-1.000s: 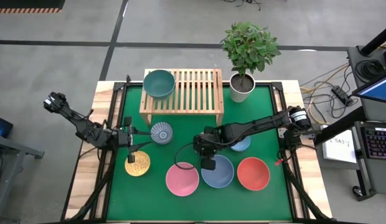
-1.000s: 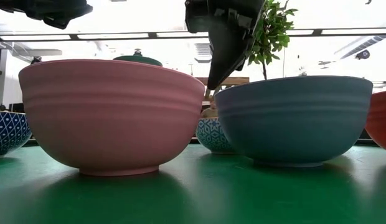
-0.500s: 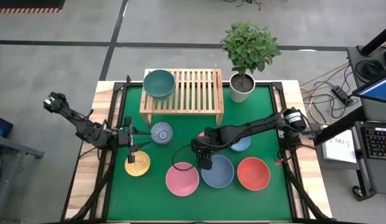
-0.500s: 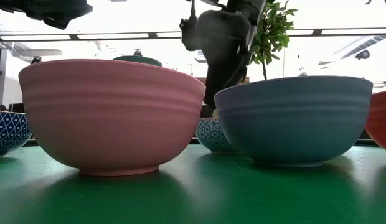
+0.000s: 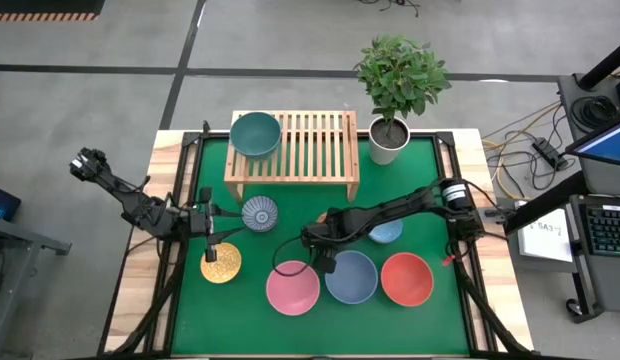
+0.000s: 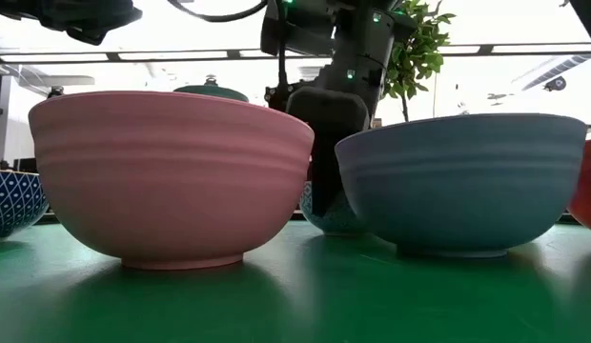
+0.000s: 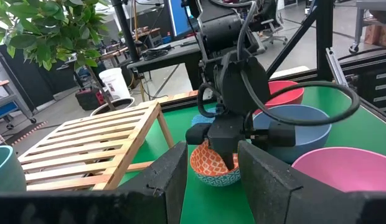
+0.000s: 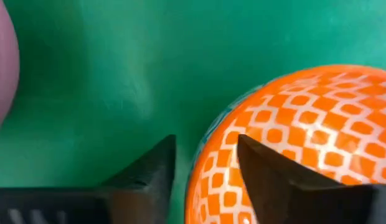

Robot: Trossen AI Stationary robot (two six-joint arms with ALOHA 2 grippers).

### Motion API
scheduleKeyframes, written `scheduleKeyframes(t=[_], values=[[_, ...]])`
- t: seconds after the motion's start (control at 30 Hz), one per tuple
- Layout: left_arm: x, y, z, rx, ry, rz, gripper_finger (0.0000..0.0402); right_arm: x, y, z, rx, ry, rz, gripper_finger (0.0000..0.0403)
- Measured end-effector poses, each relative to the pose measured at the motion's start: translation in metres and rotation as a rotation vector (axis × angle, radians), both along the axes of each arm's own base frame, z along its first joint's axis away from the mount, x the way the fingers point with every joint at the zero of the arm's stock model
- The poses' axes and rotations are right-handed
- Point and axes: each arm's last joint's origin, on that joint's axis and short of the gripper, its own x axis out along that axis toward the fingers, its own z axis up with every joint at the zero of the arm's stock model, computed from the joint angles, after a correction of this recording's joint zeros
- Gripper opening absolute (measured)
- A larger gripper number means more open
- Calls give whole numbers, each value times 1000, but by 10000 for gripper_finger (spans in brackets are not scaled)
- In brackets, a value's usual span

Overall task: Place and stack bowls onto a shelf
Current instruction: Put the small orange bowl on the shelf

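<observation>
My right gripper (image 8: 205, 149) is down at the small orange-patterned bowl (image 7: 213, 168), between the pink bowl (image 5: 292, 287) and the blue-grey bowl (image 5: 351, 277). It is open. One finger (image 8: 271, 177) is inside the bowl and the other (image 8: 149, 171) outside, so they straddle its rim (image 8: 202, 165). The arm hides this bowl in the high view. My left gripper (image 5: 208, 240) waits open by the yellow bowl (image 5: 221, 264) with nothing between its fingers. A teal bowl (image 5: 255, 133) stands on the left end of the shelf (image 5: 310, 145).
A blue-white bowl (image 5: 258, 213) stands in front of the shelf and a light blue bowl (image 5: 388, 233) lies partly under my right arm. A red bowl (image 5: 406, 279) is at the near right. A white plant pot (image 5: 389, 141) stands right of the shelf.
My right gripper has moved from the blue-grey bowl's rim toward the table's left edge. It has then come down between the pink and blue-grey bowls, onto the orange bowl. The blue-grey bowl has slid a little toward the right edge.
</observation>
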Motion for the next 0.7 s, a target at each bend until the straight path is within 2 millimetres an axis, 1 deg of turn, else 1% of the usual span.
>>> scheduleKeyframes(t=[0.17,0.2,0.23,0.4,0.53,0.7], values=[[0,0,0,0,0,0,125,-1,0,2,12,-1,1,45],[0,0,0,0,0,0,125,-2,0,4,8,2,5,28],[0,0,0,2,0,0,125,-2,0,7,1,-8,15,21],[0,0,0,5,-1,0,125,-6,0,23,18,-44,19,15],[0,0,0,4,-3,-1,125,-8,3,51,33,-124,57,15],[0,0,1,3,-5,-1,125,-11,11,85,90,-201,180,15]])
